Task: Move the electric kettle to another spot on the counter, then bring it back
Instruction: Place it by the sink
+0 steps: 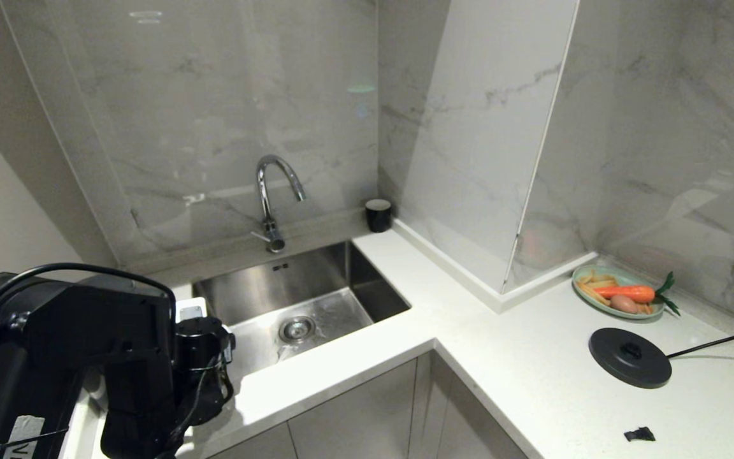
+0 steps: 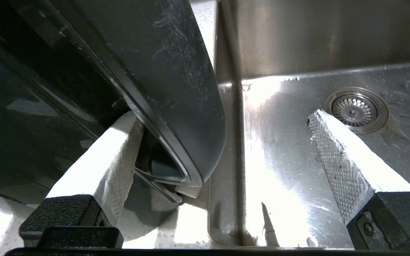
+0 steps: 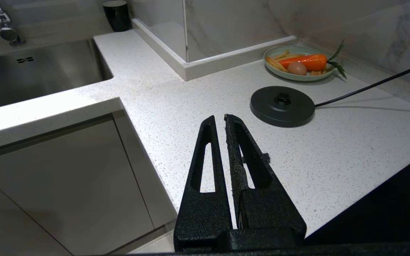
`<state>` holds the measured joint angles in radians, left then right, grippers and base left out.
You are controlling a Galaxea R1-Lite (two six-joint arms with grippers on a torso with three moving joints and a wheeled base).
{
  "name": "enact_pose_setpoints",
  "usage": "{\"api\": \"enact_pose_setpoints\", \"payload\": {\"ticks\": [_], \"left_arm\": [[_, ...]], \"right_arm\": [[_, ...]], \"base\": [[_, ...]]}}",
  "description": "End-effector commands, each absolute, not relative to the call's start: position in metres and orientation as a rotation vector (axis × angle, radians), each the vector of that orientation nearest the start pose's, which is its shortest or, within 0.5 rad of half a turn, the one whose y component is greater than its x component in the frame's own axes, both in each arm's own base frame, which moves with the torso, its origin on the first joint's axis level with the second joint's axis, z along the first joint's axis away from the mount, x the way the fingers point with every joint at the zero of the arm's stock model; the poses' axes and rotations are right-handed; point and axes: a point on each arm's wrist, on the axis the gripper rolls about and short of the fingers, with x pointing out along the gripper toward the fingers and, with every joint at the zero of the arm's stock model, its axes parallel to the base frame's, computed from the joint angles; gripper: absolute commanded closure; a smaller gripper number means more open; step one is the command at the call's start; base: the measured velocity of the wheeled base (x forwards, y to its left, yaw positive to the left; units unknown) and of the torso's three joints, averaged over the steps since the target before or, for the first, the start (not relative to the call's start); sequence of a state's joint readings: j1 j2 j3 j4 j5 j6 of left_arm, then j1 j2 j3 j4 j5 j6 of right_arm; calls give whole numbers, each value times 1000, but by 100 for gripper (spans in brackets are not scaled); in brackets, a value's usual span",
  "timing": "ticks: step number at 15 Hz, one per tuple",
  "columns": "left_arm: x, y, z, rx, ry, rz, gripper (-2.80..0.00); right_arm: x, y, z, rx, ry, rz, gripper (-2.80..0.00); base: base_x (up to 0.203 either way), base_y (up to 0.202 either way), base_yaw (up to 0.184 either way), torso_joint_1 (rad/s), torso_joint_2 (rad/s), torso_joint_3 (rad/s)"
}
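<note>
The electric kettle fills one side of the left wrist view as a glossy black body, with its black loop handle beside it. It stands on the white counter just left of the sink. My left gripper is open wide around the handle. One white-padded finger sits in the gap between handle and body, and the other finger hangs well clear over the sink. In the head view my left arm hides the kettle. My right gripper is shut and empty above the counter's front edge.
The steel sink and tap lie right of the left arm. The round black base disc with its cord sits at the far right, near a plate of vegetables. A black cup stands in the back corner. A small black scrap lies near the front.
</note>
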<state>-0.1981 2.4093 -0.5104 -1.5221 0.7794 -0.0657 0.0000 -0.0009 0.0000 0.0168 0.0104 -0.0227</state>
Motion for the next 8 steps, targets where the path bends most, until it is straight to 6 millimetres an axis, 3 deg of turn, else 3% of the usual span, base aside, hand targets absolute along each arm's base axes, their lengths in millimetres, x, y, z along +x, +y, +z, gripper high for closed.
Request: {"api": "enact_pose_setpoints", "payload": {"ticks": [1,8], "left_arm": [[325,-48,-22,110,305,596,-280],[306,-48,-13,97,322,590,-280]], "right_arm": [[-23,0,74,-23,17,11,0],[-23,0,74,-23,17,11,0]], "base": [[0,0,0,0,0,0],[0,0,0,0,0,0]]}}
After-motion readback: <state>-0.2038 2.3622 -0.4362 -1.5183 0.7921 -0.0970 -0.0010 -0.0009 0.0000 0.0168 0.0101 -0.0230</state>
